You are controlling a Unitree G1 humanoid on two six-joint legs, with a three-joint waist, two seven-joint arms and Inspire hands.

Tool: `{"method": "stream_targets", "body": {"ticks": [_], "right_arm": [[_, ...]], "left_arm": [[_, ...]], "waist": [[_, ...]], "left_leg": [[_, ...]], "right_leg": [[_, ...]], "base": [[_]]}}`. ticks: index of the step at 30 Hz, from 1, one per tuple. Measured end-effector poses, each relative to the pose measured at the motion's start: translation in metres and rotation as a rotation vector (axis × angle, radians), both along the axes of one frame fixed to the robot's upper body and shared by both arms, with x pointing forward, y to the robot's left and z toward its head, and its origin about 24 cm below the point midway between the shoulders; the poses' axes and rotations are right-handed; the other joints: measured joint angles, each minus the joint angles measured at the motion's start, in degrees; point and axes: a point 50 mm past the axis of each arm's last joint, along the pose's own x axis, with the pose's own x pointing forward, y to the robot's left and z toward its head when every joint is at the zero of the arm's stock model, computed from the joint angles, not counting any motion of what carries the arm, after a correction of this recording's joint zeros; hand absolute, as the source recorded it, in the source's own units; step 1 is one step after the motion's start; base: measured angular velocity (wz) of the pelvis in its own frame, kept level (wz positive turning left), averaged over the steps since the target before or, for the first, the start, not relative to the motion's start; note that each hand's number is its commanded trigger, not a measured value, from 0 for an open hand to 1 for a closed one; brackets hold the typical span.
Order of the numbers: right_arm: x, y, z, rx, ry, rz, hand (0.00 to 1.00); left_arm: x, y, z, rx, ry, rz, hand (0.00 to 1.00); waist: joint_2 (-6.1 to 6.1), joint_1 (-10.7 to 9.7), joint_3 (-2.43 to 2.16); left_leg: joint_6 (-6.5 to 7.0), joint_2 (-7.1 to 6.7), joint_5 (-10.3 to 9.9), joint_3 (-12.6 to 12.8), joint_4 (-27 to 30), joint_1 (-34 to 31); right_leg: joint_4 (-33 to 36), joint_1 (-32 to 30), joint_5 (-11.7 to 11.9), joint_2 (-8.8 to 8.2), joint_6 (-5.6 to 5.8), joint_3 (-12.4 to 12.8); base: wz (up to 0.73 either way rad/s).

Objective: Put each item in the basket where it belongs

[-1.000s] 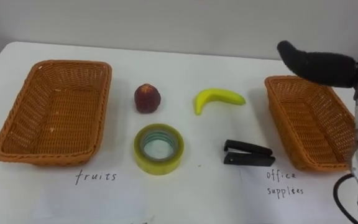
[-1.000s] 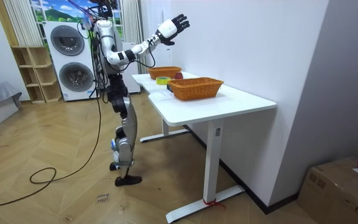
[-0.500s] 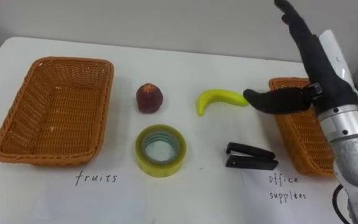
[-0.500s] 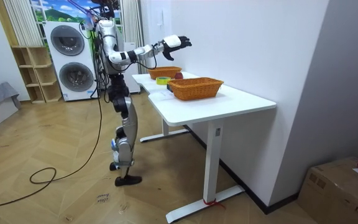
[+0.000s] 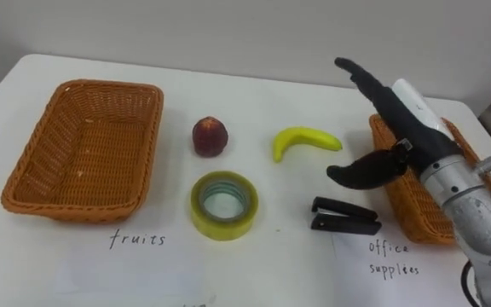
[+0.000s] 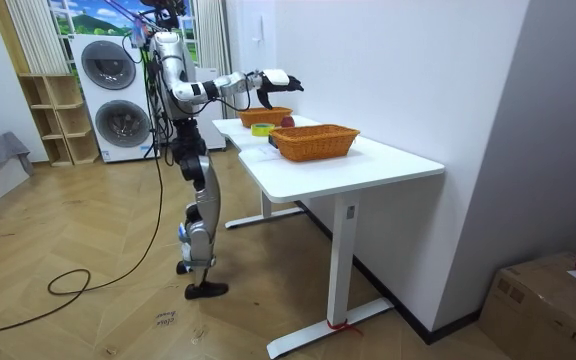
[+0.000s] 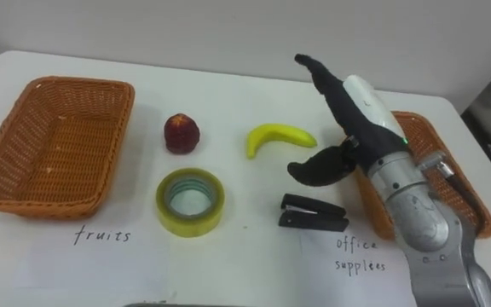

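Note:
A dark red fruit point(image 5: 210, 136) and a yellow banana point(image 5: 305, 141) lie on the white table point(image 5: 271, 94), between two wicker baskets. In front of them are a yellow-green tape roll point(image 5: 223, 205) and a black stapler point(image 5: 345, 217). The left basket point(image 5: 24, 175) stands above the handwritten word "fruits". By "office supplies" on the right stands the right basket point(image 5: 405, 205), partly hidden by my arm. My right hand point(image 5: 407, 111) hovers open well above the table, fingers stretched toward the far edge and thumb spread toward the banana. The room view has this hand point(image 6: 268, 78) out over the table.
The table's far edge meets a pale wall. In the room view I stand at the table's end nearest the washing machines point(image 6: 118, 95). Wooden shelves point(image 6: 53, 120) stand beside them, and a cardboard box point(image 6: 548, 300) sits on the floor at the room view's right.
My right hand came down from high on the right and swung in over the table. It is now still well above the table, beside the banana. The things on the table stayed put.

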Motion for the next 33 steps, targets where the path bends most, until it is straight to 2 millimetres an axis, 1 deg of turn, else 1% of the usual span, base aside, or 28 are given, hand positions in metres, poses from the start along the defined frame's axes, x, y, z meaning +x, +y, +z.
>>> {"method": "stream_targets", "body": {"ticks": [6, 12, 16, 21, 23, 24, 26, 28, 33], "right_arm": [[0.000, 0.002, -0.003, -0.023, 0.040, 0.022, 0.00], [0.000, 0.002, -0.005, -0.037, 0.065, 0.033, 0.00], [-0.001, 0.003, -0.007, -0.044, 0.105, 0.065, 0.00], [-0.002, 0.003, -0.010, -0.054, 0.148, 0.077, 0.00], [-0.001, 0.002, -0.013, -0.064, 0.167, 0.075, 0.00], [-0.001, 0.000, -0.016, -0.070, 0.182, 0.067, 0.00], [-0.001, -0.002, -0.019, -0.072, 0.204, 0.050, 0.00], [-0.001, -0.003, -0.021, -0.080, 0.222, 0.040, 0.00], [0.000, -0.005, -0.023, -0.097, 0.231, 0.028, 0.00]], "left_arm": [[0.000, 0.000, 0.000, -0.005, 0.000, 0.000, 0.00], [0.001, 0.000, 0.000, -0.005, -0.001, 0.001, 0.00], [0.000, 0.000, 0.000, -0.005, 0.001, 0.001, 0.00], [0.001, 0.000, 0.000, -0.005, 0.000, 0.000, 0.00], [0.003, 0.000, 0.000, -0.004, -0.002, -0.003, 0.00], [0.004, 0.000, 0.000, -0.003, -0.006, -0.004, 0.00], [0.007, 0.001, 0.001, -0.001, -0.015, -0.010, 0.00], [0.010, 0.002, 0.002, 0.005, -0.024, -0.016, 0.00], [0.012, 0.004, 0.003, 0.010, -0.024, -0.014, 0.00]], "waist": [[-0.19, 0.07, -0.03], [-0.24, 0.10, 0.05], [-0.20, 0.02, 0.13], [-0.09, 0.00, 0.21], [-0.12, 0.02, 0.21], [-0.18, 0.02, 0.21], [-0.36, -0.01, 0.11], [-0.59, -0.01, 0.20], [-0.67, 0.00, 0.22]], "left_leg": [[0.01, -0.02, 0.01, 0.04, 0.12, 0.15], [0.02, 0.10, 0.02, 0.08, 0.06, 0.29], [0.02, 0.39, 0.01, 0.03, 0.03, 0.21], [0.01, 0.39, 0.01, -0.04, -0.46, 0.15], [0.01, 0.32, 0.01, -0.07, -0.45, 0.10], [0.01, 0.03, 0.01, -0.08, -0.42, 0.00], [0.03, 0.00, 0.02, -0.08, -0.09, -0.52], [0.04, 0.00, 0.03, -0.07, 0.07, -0.78], [0.04, 0.01, 0.03, -0.05, -0.03, -0.51]], "right_leg": [[-0.11, 0.01, 0.00, -0.05, 0.01, 0.28], [-0.21, 0.14, 0.00, -0.10, 0.01, 0.34], [-0.20, 0.11, 0.00, -0.11, 0.01, 0.16], [-0.15, 0.00, 0.00, -0.04, 0.01, -0.16], [-0.15, -0.03, 0.00, -0.04, 0.01, -0.21], [-0.13, -0.13, 0.00, -0.05, 0.01, -0.23], [-0.06, -0.68, 0.00, -0.07, 0.01, -0.22], [-0.08, -0.96, 0.01, -0.09, 0.01, -0.13], [-0.25, -0.77, 0.00, -0.07, 0.01, 0.39]], "base": [[0.00], [0.00], [0.00], [0.00], [0.00], [0.00], [0.00], [0.00], [0.00]]}}
